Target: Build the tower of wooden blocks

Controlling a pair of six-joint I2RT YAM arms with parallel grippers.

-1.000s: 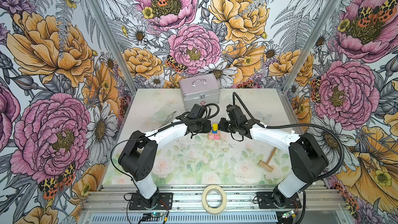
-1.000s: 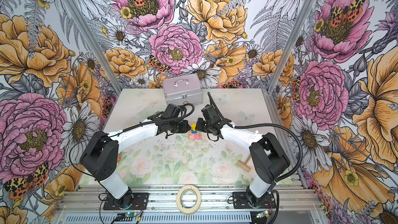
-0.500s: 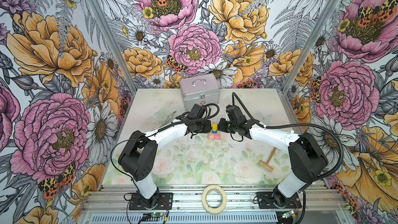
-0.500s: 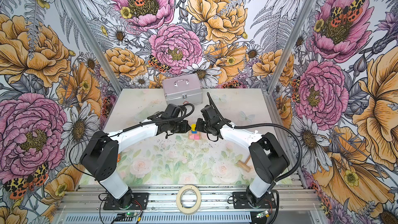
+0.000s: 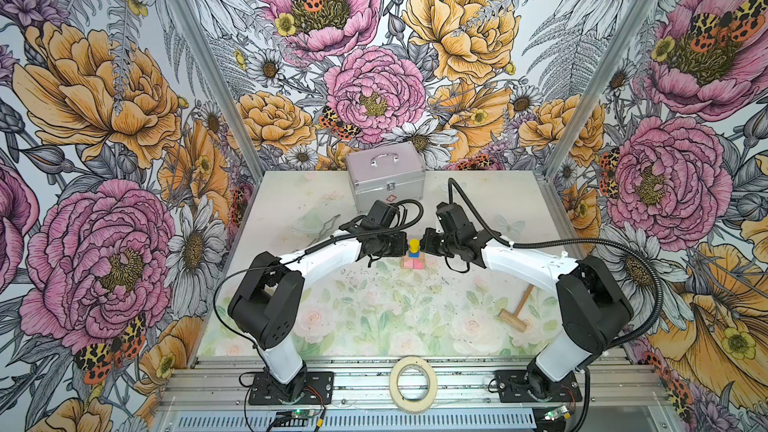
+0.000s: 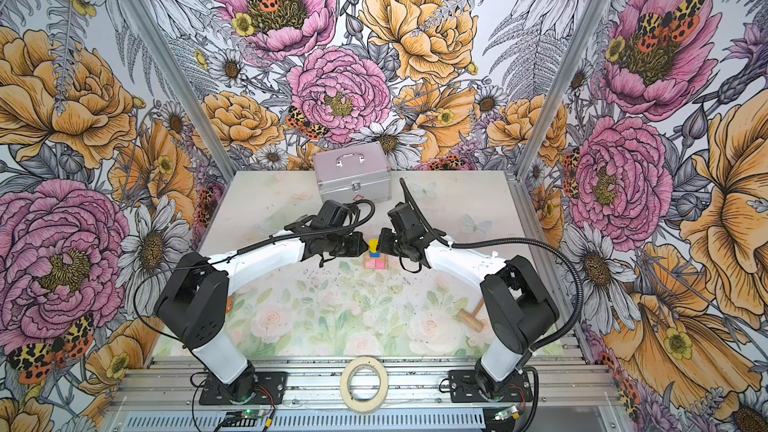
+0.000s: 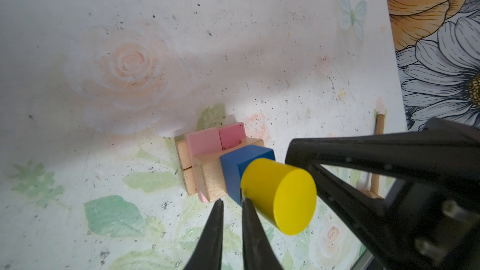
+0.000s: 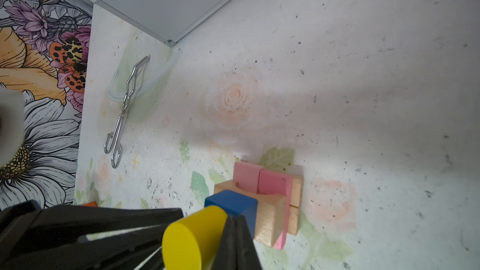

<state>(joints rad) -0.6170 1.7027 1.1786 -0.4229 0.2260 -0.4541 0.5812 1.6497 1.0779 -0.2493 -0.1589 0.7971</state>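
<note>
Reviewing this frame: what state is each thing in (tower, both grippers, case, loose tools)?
wood block tower: standing, yellow cylinder on top.
left gripper: slightly open, empty, tips beside the tower's upper blocks.
right gripper: shut, empty, tips by the cylinder.
silver case: lid closed.
mallet: lying flat, untouched.
tongs: lying flat.
tape roll: lying flat.

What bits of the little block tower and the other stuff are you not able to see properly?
- Bottom tan bricks: mostly under the pink bricks, left wrist view.
- Mallet: mostly behind the right gripper, left wrist view.
- Silver case: cut off by the picture edge, right wrist view.
- Tower: too small in both top views to count bricks.
</note>
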